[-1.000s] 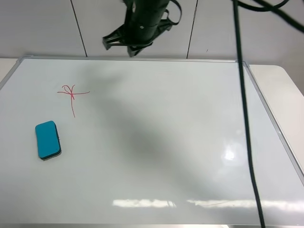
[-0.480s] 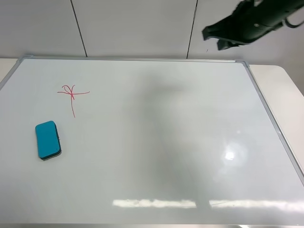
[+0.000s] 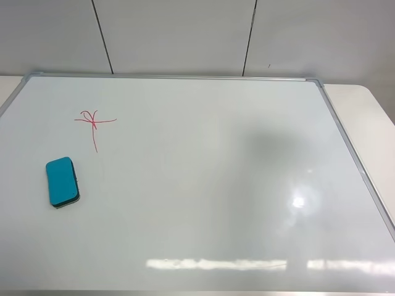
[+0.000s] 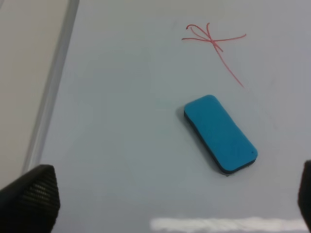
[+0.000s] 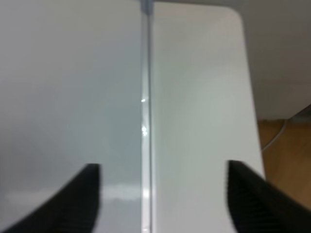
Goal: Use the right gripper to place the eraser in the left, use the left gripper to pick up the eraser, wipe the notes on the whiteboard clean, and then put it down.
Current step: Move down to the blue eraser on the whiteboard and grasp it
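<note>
Currently, whiteboard (image 3: 203, 203): lies flat and covers most of the pale table (image 3: 355, 102); its silver frame runs just inside the table's edges.
Eraser (image 3: 62, 181): teal block lying flat on its dark base on the board, near the left edge about midway along it, long side at a clear slant to that edge. Nothing touches it.
Notes (image 3: 94, 121): red cross-like scribble with a tail, toward the far left corner, just beyond the eraser and apart from it.
Left gripper (image 4: 167, 201): spread wide, holding nothing; only the two black fingertips (image 4: 30, 198) show at the sides of its wrist view. It hangs above the board by the left edge, with the eraser and notes ahead of it.
Right gripper (image 5: 158, 201): also spread and holding nothing, both dark fingers (image 5: 65, 204) blurred. It hangs over the board's right edge; the frame strip (image 5: 146, 121) runs between the fingers, bare table beside it.
Beyond the table's right edge: wooden floor (image 5: 286, 160).
</note>
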